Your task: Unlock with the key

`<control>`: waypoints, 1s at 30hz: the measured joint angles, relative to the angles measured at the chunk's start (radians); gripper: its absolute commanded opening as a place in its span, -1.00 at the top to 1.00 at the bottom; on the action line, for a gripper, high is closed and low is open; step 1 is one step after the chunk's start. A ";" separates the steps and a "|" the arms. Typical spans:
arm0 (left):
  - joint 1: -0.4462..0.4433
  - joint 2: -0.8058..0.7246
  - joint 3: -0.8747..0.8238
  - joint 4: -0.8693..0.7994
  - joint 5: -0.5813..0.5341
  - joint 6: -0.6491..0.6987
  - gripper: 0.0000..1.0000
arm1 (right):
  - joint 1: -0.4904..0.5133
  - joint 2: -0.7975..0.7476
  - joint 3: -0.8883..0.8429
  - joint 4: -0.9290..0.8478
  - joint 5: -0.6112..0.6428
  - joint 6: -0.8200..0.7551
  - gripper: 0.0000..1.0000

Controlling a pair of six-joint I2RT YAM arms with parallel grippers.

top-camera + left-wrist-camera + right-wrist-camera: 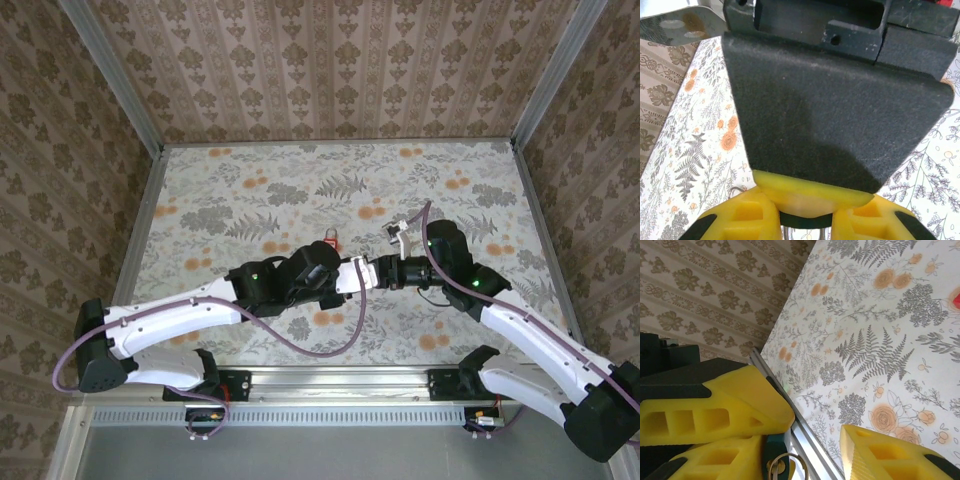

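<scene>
the left gripper (pixel 356 273) is pinching the key (pixel 805 220) by its teal head, probably light and slippery; the right gripper (pixel 817 427) is gaping open.

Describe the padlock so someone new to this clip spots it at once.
In the top view, take the floral table and find where the two arms meet mid-table. Just beyond that point lies the padlock: small, bright red with a thin metal shackle, unlike the paler orange printed flowers around it.
</scene>
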 measured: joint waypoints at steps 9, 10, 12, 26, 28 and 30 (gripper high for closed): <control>0.000 0.011 0.000 0.019 0.022 0.000 0.65 | -0.002 -0.029 0.015 -0.071 0.035 -0.026 0.07; 0.000 0.012 0.000 0.020 0.023 0.000 0.65 | -0.002 -0.030 0.016 -0.078 0.036 -0.031 0.07; 0.000 0.014 0.000 0.021 0.028 0.000 0.65 | -0.006 -0.032 0.019 -0.091 0.037 -0.035 0.06; 0.018 0.087 -0.004 0.049 0.011 -0.034 0.63 | -0.037 0.015 -0.018 -0.028 -0.002 0.002 0.43; 0.021 0.108 -0.025 0.060 0.010 -0.054 0.63 | -0.040 0.044 -0.046 -0.009 0.002 0.002 0.42; 0.025 0.139 -0.054 0.081 0.010 -0.079 0.63 | -0.040 0.077 -0.080 0.012 0.006 0.003 0.47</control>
